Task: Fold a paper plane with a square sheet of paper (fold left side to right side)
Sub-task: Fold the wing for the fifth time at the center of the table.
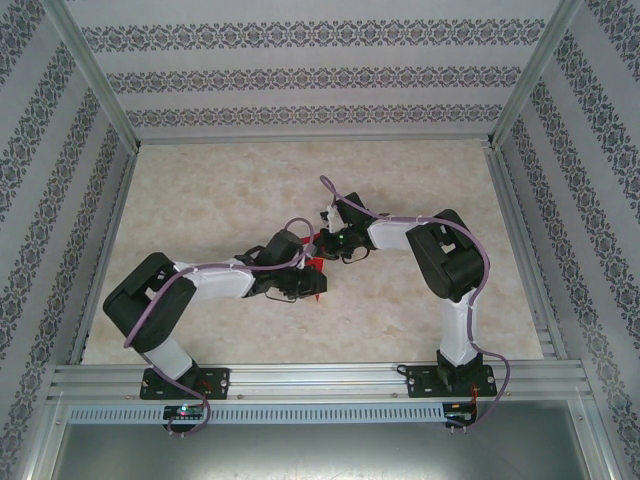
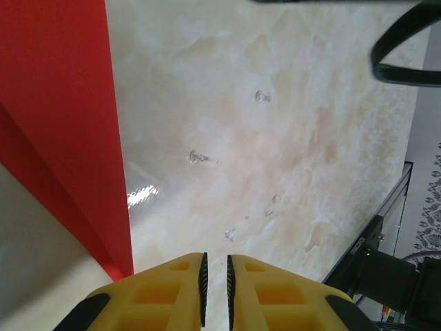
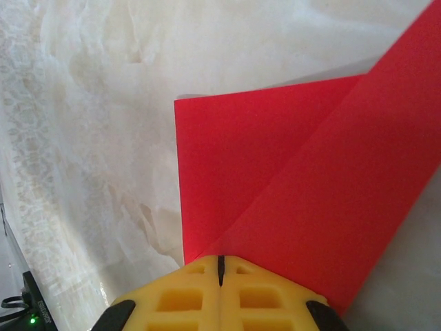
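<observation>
Right wrist view has the right claw (image 3: pixel 220 267) clenched on the square sheet of paper (image 3: pixel 275 186), its folded band running from 6 toward 2 o'clock above the counter (image 3: pixel 96 117); the left claw (image 2: pixel 216 279) is slightly parted, empty, with the paper at its 9 o'clock.
</observation>
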